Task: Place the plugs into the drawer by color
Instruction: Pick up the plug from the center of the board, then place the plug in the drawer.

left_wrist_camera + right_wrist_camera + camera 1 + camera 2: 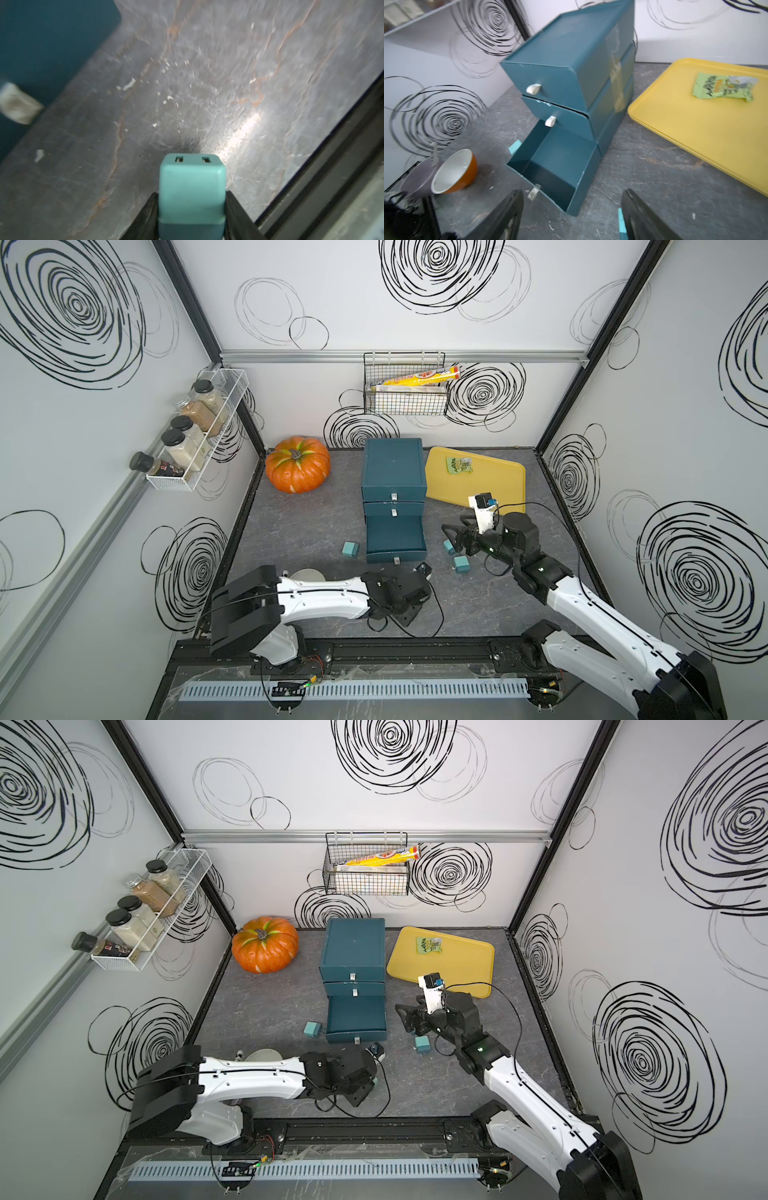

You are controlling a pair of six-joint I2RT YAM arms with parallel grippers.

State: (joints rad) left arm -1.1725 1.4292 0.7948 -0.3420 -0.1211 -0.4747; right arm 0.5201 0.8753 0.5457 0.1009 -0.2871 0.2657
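Left fingers clamp a teal plug; right fingers gape empty; print on green packet unreadable.

I'm seeing a light teal plug, drawer darker teal w/ whitish tabs, tray yellow, pumpkin orange, tabletop grey w/ rusty veins, walls white w/ black swirls.

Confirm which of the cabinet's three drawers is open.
The bottom drawer: it is pulled out, with its inside showing. The top drawer and the middle drawer above it are pushed in.
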